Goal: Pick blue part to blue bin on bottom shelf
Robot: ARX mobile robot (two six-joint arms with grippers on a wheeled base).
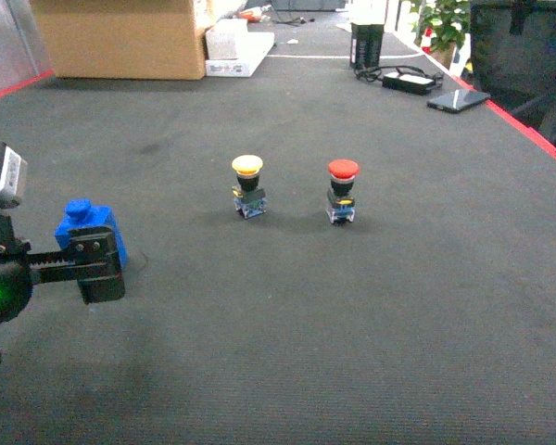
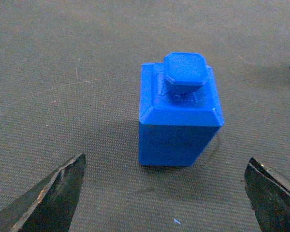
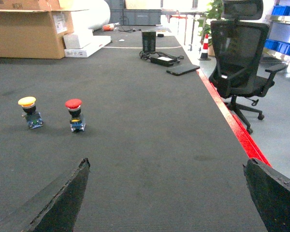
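On the mat (image 1: pixel 352 306), at nine o'clock in the head view, the blue part (image 2: pixel 179 116) stands upright ahead of the left gripper (image 2: pixel 159 203), fingers spread wide and empty; advance centred, then close on its flat sides, below the knob.

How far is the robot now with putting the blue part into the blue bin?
Early stage. The left gripper is open with the blue part ahead of its fingertips, standing on the grey mat, not gripped yet. Gripping, carrying and placing all remain; blue bins on a shelf are in view far off in the right wrist view. The right gripper is open, holding nothing.
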